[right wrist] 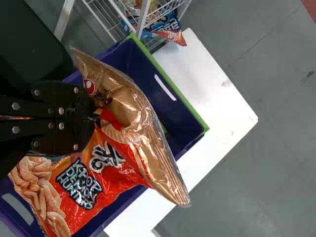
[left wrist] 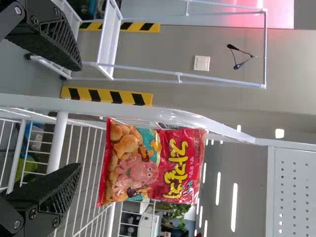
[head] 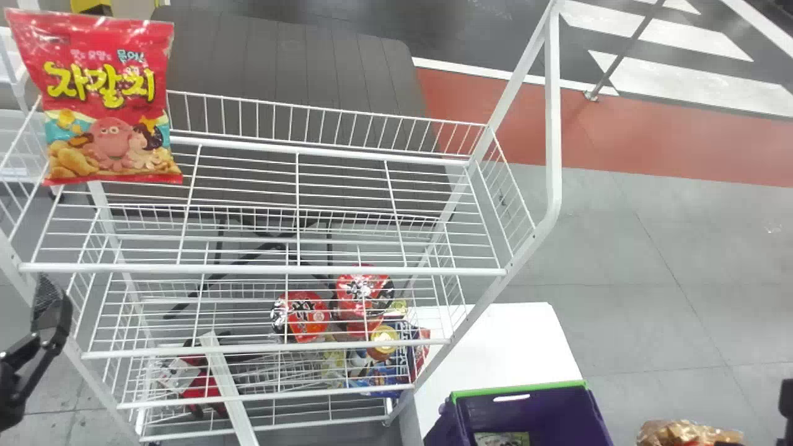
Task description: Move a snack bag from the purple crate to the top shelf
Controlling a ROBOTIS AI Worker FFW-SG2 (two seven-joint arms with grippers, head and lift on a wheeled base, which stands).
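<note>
At far left, the left gripper (head: 52, 313) has its jaws apart, beside the rack (head: 263, 269). A red bag (head: 108, 99) stands upright at the top shelf's left end. Red tubs (head: 302, 317) sit lower, right of centre. Near right, the purple crate (head: 520, 389) rests on a white table (head: 508, 337). Right of it, the snack bag (head: 689, 432) is off the shelf, clamped in the jaws of the right gripper (head: 785, 409).

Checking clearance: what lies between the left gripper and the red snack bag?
In the head view, the top shelf's front rail and wires lie between left gripper and red bag.
</note>
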